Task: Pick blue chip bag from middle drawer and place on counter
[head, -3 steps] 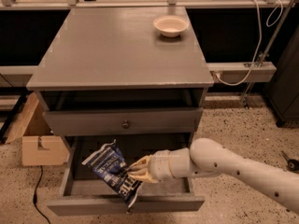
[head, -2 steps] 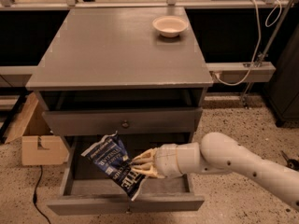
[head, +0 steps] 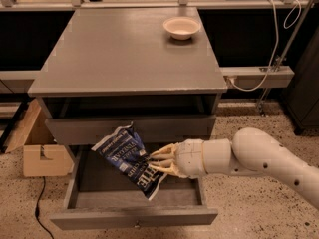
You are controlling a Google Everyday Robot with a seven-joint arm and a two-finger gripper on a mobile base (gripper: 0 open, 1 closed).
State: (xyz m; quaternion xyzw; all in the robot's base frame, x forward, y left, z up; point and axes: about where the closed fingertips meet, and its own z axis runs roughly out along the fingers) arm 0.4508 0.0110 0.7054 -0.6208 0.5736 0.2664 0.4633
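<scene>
Blue chip bag [head: 124, 156] was found held clear of the floor of the middle drawer [head: 99, 180], hanging over the open drawer cavity rather than resting in it. The gripper [head: 155, 162] entered from the right of the view at drawer height, at the end of the white arm [head: 269, 156], and its fingers [head: 164, 157] were pinched on the bag's lower right portion. The bag extended away from the gripper toward the left of the view. Its long axis ran on a diagonal, upper left to lower right, so the free upper corner stood highest and showed against the front of the closed upper drawer [head: 164, 127]. Whether that corner touched the drawer front could not be determined. The counter [head: 124, 54] lay above the bag and farther back, its chipped front edge stopping well short of the open drawer's front. Judged from this arrangement, the coming move depended on that edge: the bag would need to rise clear of the edge before moving in over the top surface. A small bowl [head: 182, 28] occupied the far right area of the counter, well apart from the near edge. The pick appeared accomplished; placement was not yet done
</scene>
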